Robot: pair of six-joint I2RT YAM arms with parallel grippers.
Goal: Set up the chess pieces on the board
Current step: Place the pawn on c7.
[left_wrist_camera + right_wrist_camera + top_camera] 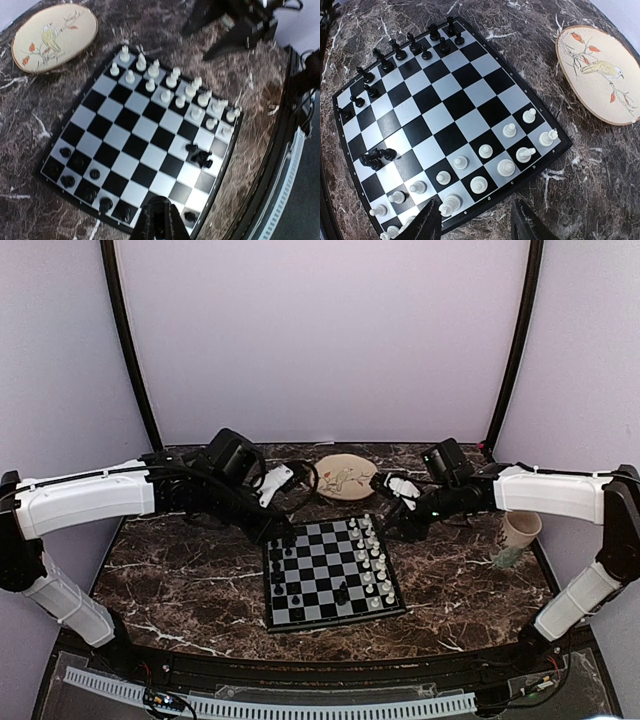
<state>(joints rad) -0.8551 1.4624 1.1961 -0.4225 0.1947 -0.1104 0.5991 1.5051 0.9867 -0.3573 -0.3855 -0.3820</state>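
Observation:
The board [318, 580] lies mid-table, and shows in the left wrist view [130, 125] and the right wrist view [445, 107]. White pieces [372, 562] stand in two rows along its right side [485, 150]. Several black pieces [279, 575] stand along its left side [395, 47]. A small clump of black pieces [342, 592] sits among the middle squares near the white rows [201, 158]. My left gripper [284, 537] hovers over the board's far left corner; its fingers [159, 220] are closed on a black piece. My right gripper [386, 530] is open and empty [477, 225] over the white edge.
A round beige plate with a bird picture [345, 478] lies just behind the board, between the two arms. A cup [519, 530] stands at the right, under the right arm. Dark marble tabletop surrounds the board; black frame posts stand at the back corners.

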